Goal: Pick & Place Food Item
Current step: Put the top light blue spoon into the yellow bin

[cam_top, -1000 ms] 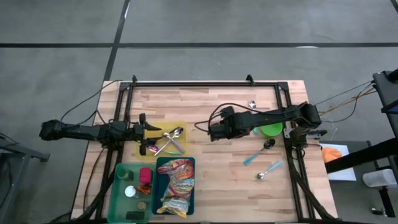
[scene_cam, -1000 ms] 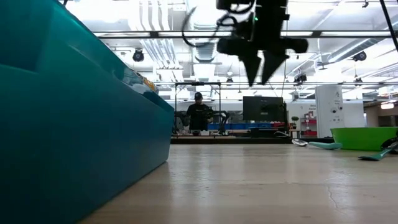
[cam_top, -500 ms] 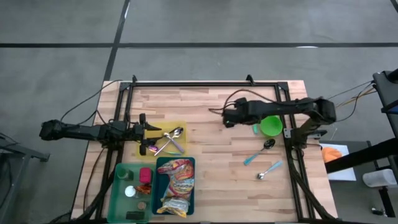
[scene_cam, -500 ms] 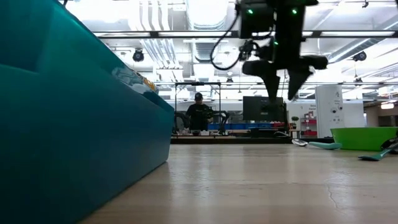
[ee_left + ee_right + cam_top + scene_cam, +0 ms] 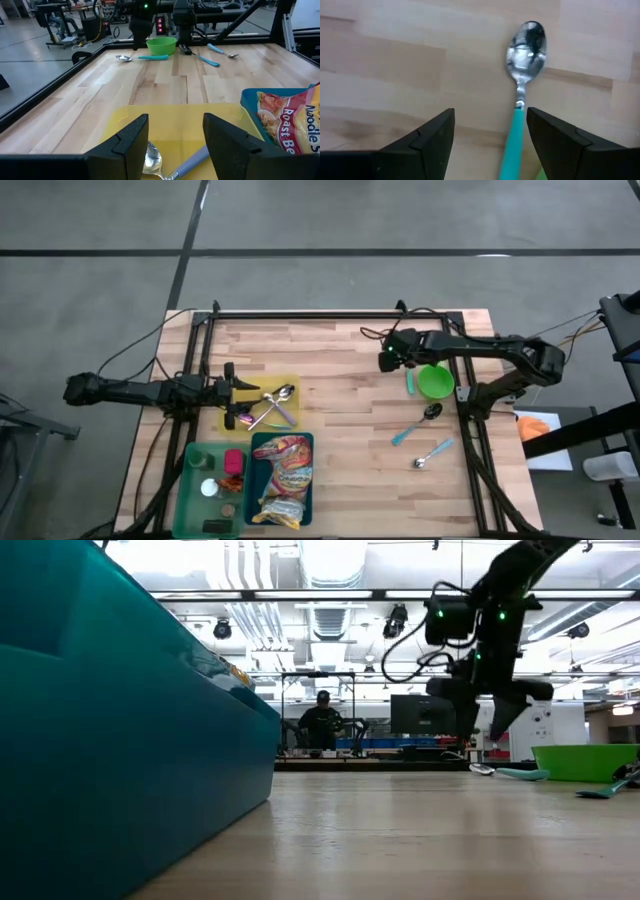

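Right end effector (image 5: 387, 360) above wooden table (image 5: 340, 420)

Noodle pkt (image 5: 281, 477) lying flat in teal bin (image 5: 306, 442).

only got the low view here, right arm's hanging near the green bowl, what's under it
Observer: A teal-handled spoon lies on the bare wood below the right gripper, whose fingers are open with nothing between them.
Operator: where's the left arm
Observer: The left gripper is over the yellow tray, which holds spoons.
Operator: any food out
Observer: A noodle packet lies in the teal bin.
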You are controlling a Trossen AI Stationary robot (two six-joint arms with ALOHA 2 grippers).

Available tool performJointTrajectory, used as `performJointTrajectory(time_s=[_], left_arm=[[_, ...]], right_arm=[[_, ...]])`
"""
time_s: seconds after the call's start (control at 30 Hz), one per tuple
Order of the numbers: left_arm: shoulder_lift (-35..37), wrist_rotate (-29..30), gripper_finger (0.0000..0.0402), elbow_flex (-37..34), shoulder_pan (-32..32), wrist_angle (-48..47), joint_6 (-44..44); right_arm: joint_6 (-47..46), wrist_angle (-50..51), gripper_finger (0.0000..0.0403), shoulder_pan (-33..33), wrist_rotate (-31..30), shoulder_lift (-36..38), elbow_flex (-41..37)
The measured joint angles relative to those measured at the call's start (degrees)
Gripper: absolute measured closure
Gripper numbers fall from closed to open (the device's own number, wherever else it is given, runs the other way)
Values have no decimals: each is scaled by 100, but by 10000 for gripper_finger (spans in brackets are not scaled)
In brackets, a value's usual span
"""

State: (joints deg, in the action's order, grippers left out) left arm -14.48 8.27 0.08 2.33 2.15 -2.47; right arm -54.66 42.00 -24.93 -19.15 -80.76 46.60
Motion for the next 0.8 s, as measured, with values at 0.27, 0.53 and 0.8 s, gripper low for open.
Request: performJointTrajectory(time_s=[0.27,0.53,0.8], left_arm=[[0,2,212,0,2,-1,0],[0,2,212,0,1,-1,1],[0,1,212,0,2,-1,1]], right_arm=[[176,-112,157,-418,192,-176,-276],[417,-713,157,-672,427,-445,-577],[581,-1032,157,-808,595,-663,-747]])
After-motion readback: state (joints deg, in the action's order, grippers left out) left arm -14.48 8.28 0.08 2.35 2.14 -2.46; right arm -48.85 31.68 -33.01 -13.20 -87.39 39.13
